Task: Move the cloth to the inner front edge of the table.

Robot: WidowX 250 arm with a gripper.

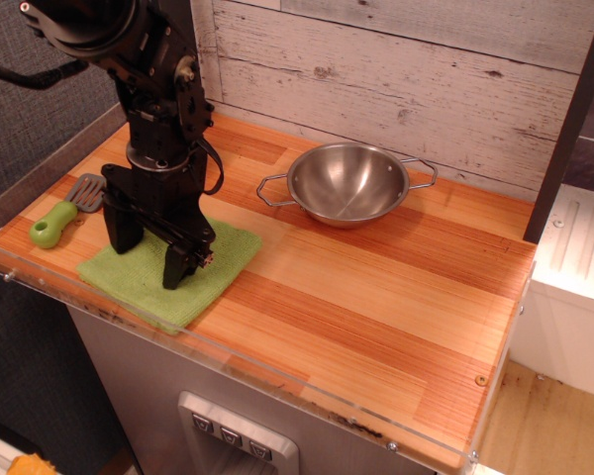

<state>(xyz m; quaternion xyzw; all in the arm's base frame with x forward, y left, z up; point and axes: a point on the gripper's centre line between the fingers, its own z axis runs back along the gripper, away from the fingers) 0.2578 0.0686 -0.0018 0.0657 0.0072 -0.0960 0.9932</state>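
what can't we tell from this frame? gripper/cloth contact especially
Only one view, from the front, above.
- Gripper fingers are spread over the cloth, but whether the tips touch it cannot be told from this angle.
- The cloth's middle is hidden behind the gripper body.
- The spatula blade is partly hidden behind the arm.
- Anything on the table behind the arm at the back-left corner is blocked.
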